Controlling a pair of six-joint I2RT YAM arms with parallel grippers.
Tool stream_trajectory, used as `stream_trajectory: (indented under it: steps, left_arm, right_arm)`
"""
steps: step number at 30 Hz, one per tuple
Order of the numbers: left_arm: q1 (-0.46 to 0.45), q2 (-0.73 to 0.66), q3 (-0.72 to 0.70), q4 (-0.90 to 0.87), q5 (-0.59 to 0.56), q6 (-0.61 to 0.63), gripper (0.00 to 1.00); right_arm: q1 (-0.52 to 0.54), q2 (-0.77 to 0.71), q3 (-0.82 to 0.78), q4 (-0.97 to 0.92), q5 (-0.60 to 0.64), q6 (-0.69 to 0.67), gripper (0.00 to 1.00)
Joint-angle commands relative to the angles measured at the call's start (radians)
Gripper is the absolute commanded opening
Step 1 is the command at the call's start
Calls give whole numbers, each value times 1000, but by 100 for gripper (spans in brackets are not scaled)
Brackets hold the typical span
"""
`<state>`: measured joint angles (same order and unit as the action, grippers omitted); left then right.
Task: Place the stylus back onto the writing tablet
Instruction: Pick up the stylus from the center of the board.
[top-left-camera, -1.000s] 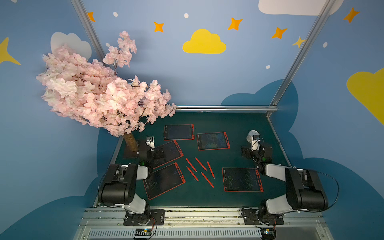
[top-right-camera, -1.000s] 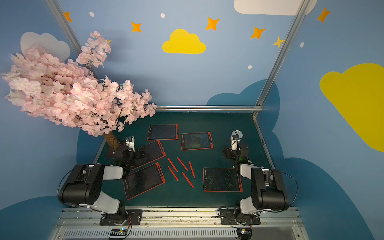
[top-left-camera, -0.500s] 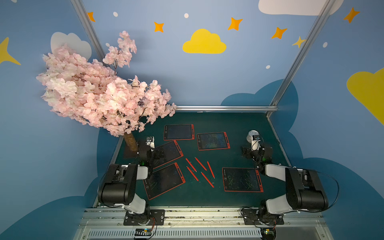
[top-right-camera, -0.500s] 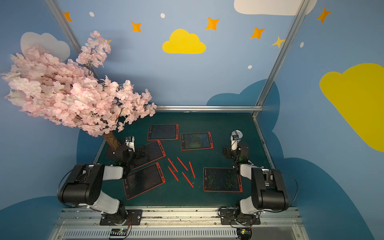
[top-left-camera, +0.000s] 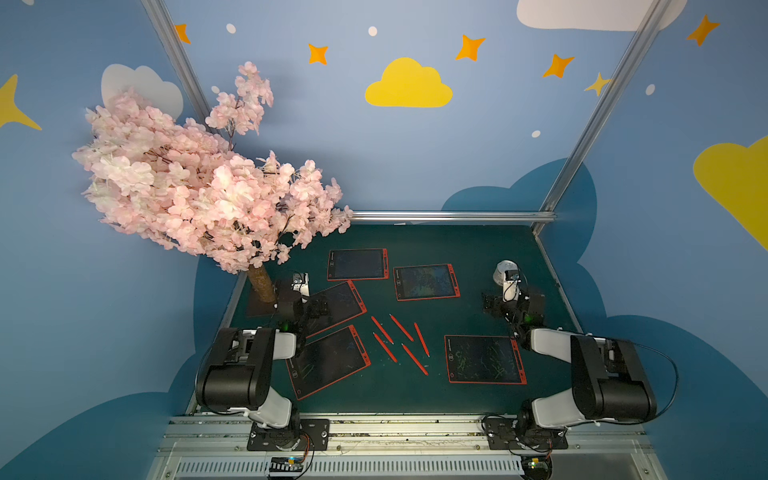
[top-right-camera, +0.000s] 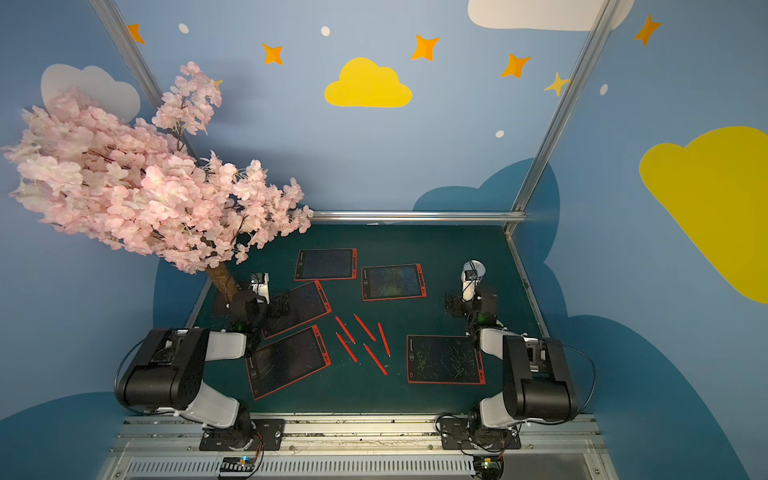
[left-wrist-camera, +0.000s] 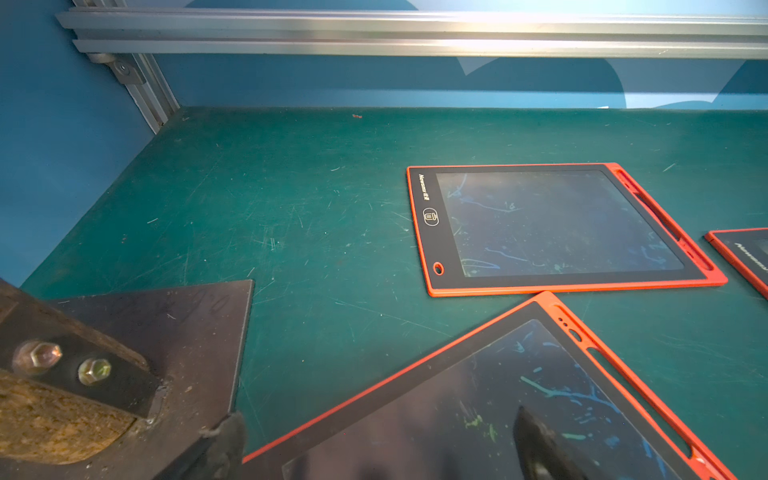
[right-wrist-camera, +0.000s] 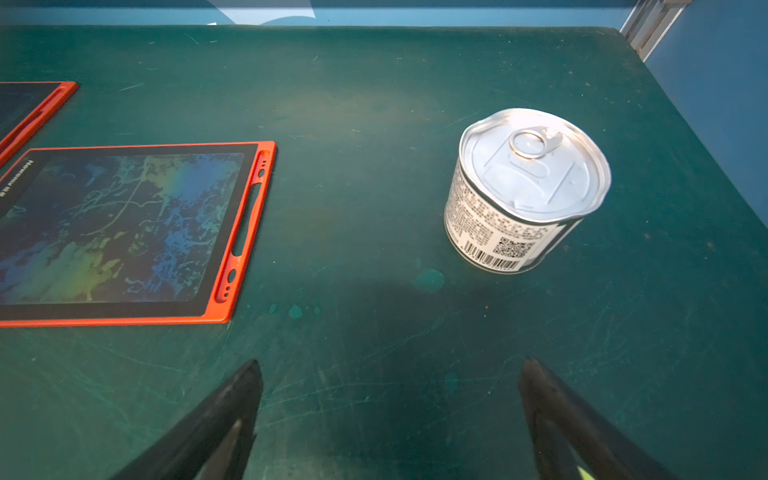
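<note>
The tablets (top-left-camera: 484, 359) have orange frames and dark screens with green and blue scribbles, the pens (top-left-camera: 401, 328) are red, the table (top-left-camera: 457, 249) is dark green, the tree (top-left-camera: 199, 187) pink, the can (right-wrist-camera: 528, 187) silver.

— Any writing on the can (right-wrist-camera: 525, 187)?
— A barcode (right-wrist-camera: 484, 255) and a QR code (right-wrist-camera: 513, 248) on its label. The fine print is too small to read.
— And the tablet (right-wrist-camera: 120, 224) nearest the can?
— "Newsmy" along its dark border. The next tablet (left-wrist-camera: 557, 224) beyond it from the can shows the same word, two unreadable characters and a bin icon (left-wrist-camera: 431, 216).
</note>
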<state>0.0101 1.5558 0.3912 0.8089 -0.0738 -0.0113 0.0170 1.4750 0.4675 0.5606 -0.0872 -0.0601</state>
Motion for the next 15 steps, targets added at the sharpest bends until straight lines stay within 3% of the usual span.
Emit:
stream_trajectory:
  steps: [1,15]
  left_arm:
    - [0,-17,11,0,12,-7,99]
    - [4,-16,10,2,20,-9,100]
  right_arm:
    - [3,-4,17,-1,-2,-1,95]
    - [4,-3,20,-3,-2,-1,95]
